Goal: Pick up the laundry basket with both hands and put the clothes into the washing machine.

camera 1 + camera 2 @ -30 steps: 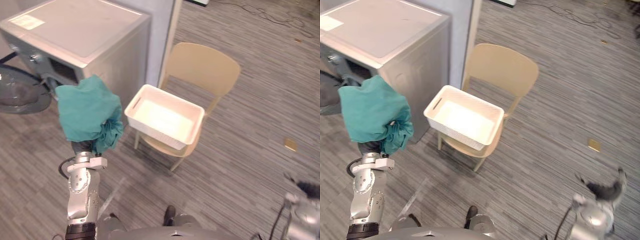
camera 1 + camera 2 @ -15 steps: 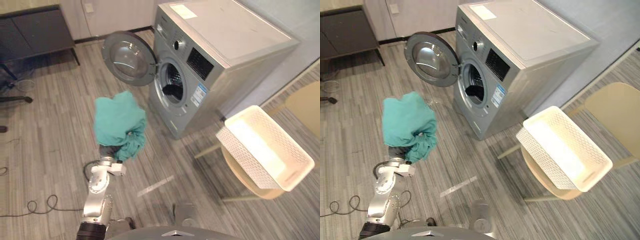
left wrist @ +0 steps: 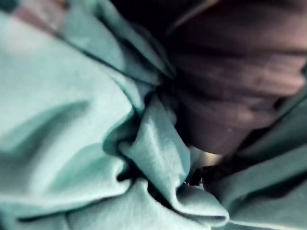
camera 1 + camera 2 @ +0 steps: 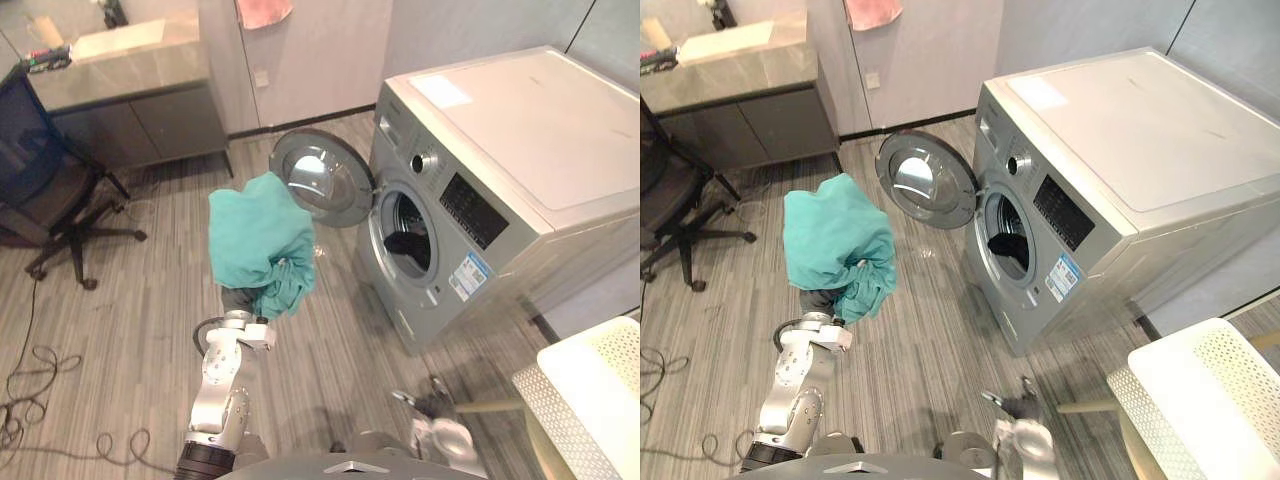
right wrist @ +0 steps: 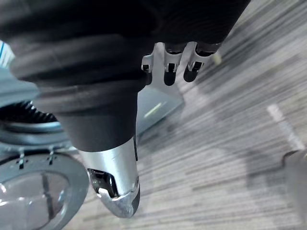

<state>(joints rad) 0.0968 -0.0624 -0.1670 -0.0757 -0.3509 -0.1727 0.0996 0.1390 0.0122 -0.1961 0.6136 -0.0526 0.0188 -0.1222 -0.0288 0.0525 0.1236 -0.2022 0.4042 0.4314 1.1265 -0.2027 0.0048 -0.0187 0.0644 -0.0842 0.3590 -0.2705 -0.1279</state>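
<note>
Bright, even light fills the room; glass in the open door [image 4: 322, 178] of the washing machine [image 4: 500, 150] glints, while the teal cloth [image 3: 72, 134] folds lie dim, shadowed.

**Head stereo pair.** Both eyes look steeply down from above and face the washing machine [image 4: 480, 200] and its open door [image 4: 320, 178]. They stand well back. Each takes in the machine, the teal cloth [image 4: 258, 240], the office chair [image 4: 50, 190], the grey floor [image 4: 150, 320] and the white basket [image 4: 1210, 400] at the lower right. The right eye's picture is slightly offset and shows more of the basket.

**Left wrist camera.** Set very close — folds of the teal cloth lie right against the lens.

**Right wrist camera.** Low and close, looking along the right hand [image 5: 117, 191] across the floor. It shares the floor and the round door with the head views.
</note>
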